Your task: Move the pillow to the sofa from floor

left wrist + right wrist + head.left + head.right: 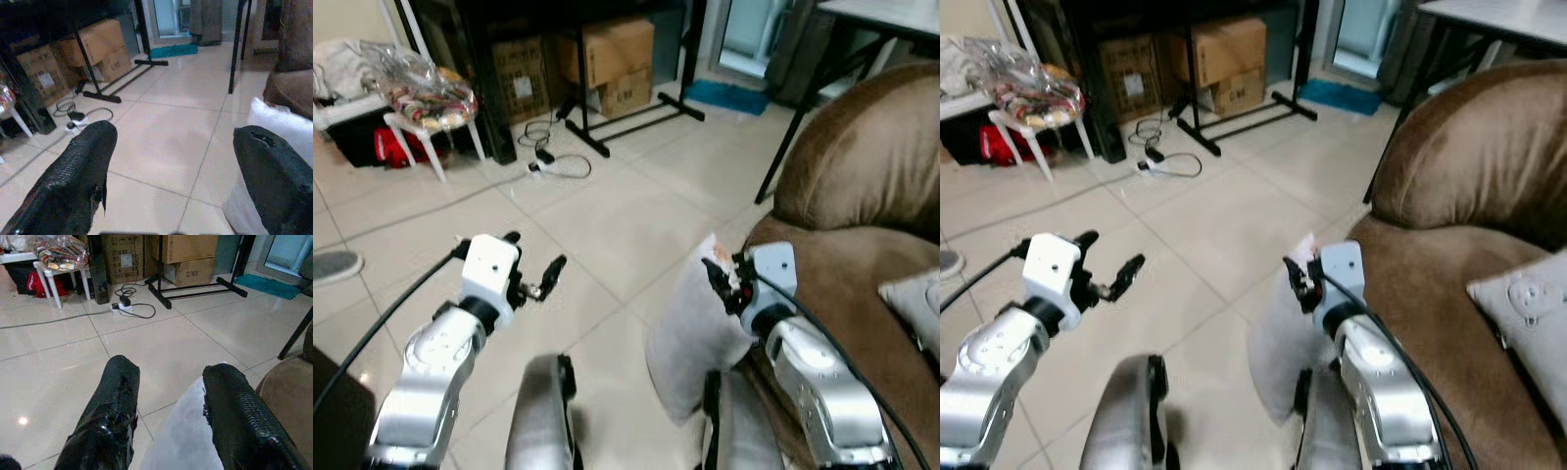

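While the pillow (690,338) stands on its edge on the floor (607,225), just beside the front of the sofa (862,245), it is not yet lifted. The right hand (720,279) is placed at the upper corner of the pillow with its fingers (117,401) held wide, and one finger is seen over the white fabric; no firm grip is seen. The left hand (533,264) is raised over the bare tiles, also wide and holding nothing. A second pillow (1528,313) already lies on the seat. If only the thin corner is pinched, the soft pillow may be pulled out by its own weight and dropped. It may also be pushed over if the hand is closed too early.
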You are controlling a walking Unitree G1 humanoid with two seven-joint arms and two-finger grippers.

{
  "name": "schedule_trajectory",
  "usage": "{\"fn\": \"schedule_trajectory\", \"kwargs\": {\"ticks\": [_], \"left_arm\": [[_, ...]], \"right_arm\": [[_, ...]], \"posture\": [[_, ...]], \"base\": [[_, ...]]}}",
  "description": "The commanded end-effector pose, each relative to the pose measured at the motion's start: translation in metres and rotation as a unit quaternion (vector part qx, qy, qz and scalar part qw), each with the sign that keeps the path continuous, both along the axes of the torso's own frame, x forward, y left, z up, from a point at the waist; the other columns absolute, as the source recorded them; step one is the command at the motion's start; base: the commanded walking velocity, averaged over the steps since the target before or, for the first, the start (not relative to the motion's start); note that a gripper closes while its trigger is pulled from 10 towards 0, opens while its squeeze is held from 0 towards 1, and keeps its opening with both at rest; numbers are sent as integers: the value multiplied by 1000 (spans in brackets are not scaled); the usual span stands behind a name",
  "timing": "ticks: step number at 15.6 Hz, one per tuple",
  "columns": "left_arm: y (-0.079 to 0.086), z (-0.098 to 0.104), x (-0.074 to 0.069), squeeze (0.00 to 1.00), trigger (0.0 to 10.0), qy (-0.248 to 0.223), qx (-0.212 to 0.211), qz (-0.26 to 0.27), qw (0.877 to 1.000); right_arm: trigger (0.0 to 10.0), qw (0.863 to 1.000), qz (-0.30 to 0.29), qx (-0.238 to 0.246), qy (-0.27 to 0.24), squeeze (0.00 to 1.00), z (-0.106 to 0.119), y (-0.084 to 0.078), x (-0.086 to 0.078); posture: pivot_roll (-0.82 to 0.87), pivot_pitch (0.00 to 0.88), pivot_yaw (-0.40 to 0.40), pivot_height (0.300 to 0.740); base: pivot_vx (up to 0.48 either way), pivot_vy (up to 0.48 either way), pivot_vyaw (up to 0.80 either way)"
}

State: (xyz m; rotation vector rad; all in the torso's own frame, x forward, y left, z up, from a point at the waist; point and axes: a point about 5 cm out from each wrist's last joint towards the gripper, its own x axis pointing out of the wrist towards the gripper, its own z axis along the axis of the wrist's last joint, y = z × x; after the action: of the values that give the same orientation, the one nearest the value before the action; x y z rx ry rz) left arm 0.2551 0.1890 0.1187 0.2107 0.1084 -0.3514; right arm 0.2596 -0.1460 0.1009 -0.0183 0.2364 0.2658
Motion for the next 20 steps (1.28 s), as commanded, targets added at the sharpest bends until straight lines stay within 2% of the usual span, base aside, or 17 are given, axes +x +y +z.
{"fn": "schedule_trajectory", "kwargs": {"ticks": [1,3,5,6,7,8,10,11,14,15,18,19,20], "left_arm": [[0,4,0,0,10000,-4,8,-7,1000],[1,3,-2,0,10000,-2,12,-7,1000],[3,3,-3,0,10000,-1,19,-9,1000],[7,5,-3,0,10000,-1,23,-9,1000],[7,5,-3,0,10000,0,23,-12,1000],[2,5,-5,0,10000,16,15,-56,998],[-6,3,-8,0,10000,39,19,-118,992],[-7,3,-9,0,10000,43,21,-125,991],[-7,6,-9,0,10000,55,33,-155,986],[-7,6,-9,0,10000,56,33,-156,986],[-10,7,-15,0,10000,75,18,-186,979],[-12,8,-17,0,10000,81,9,-198,977],[-18,9,-23,0,10000,99,-10,-228,969]], "right_arm": [[10000,1000,10,2,-1,0,0,2,0],[10000,1000,8,-4,-3,0,-1,2,1],[10000,1000,14,-4,2,0,-3,5,3],[10000,1000,11,9,5,1000,-4,8,10],[10000,1000,11,14,4,1000,-4,10,12],[10000,1000,10,20,2,1000,-4,16,23],[10000,1000,-1,0,17,1000,-12,23,41],[10000,1000,-4,-7,22,1000,-14,24,44],[10000,995,-62,-62,56,1000,-28,15,71],[10000,995,-62,-60,55,1000,-29,15,73],[10000,987,-90,-114,73,1000,-39,11,81],[10000,984,-98,-120,82,871,-42,9,82],[10000,977,-131,-131,110,0,-52,1,81]], "posture": [[-29,0,4,475],[-26,0,3,450],[-20,0,2,450],[-15,0,3,450],[-15,0,3,450],[-12,0,9,450],[-8,0,14,450],[-8,0,17,450],[7,0,20,450],[7,0,20,450],[23,0,18,450],[23,0,22,450],[28,0,24,450]], "base": [[0,0,0],[0,0,0],[0,0,0],[0,0,0],[0,0,0],[0,0,0],[0,0,0],[0,0,0],[0,0,0],[0,0,0],[0,0,0],[0,0,0],[0,0,0]]}}
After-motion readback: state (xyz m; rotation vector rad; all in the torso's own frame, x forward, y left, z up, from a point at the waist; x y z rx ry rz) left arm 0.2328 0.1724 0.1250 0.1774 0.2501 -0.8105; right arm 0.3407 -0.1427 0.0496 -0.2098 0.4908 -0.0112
